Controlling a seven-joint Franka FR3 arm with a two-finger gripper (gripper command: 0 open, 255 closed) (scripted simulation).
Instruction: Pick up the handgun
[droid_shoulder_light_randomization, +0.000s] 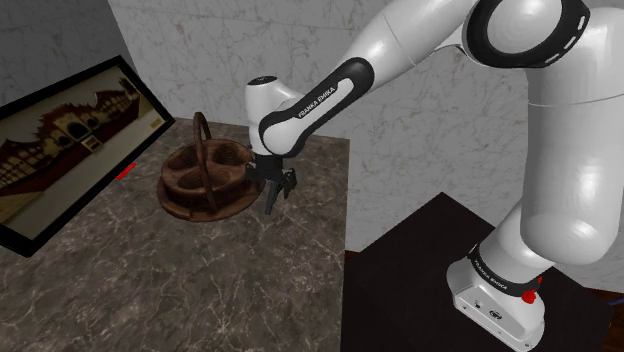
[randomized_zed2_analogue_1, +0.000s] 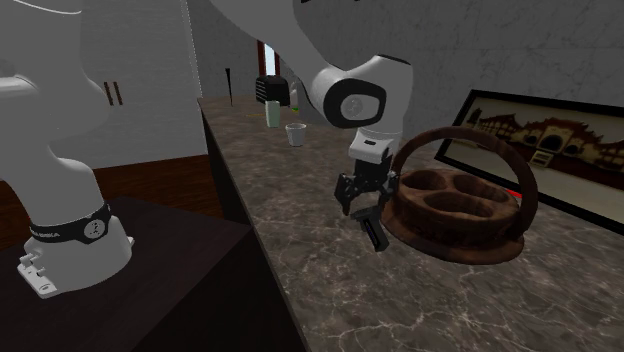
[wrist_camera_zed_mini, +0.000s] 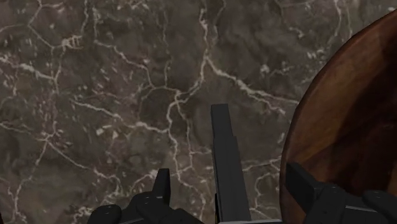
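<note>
We judged the grasp at hand: the gripper (droid_shoulder_light_randomization: 277, 196) hung with fingers (wrist_camera_zed_mini: 163, 184) spread astride the black handgun (wrist_camera_zed_mini: 226, 159) without touching it, the basket (droid_shoulder_light_randomization: 176, 166) at nine o'clock in the shoulder view, and it needed to close squarely.

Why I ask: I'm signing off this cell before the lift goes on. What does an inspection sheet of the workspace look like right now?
Surface: dark marbled counter with pale veins, no spills seen.
Job's things: slim black handgun points down from the gripper toward the counter, close beside the basket.
Clutter: brown basket with an arched handle and compartments; framed picture leaning behind it; small white cup at the far end.
Grippers: gripper above the counter next to the basket; its hold on the handgun cannot be judged.
Cables: nothing seen.
Surroundings: pale marbled wall; dark stand beside the counter.
</note>
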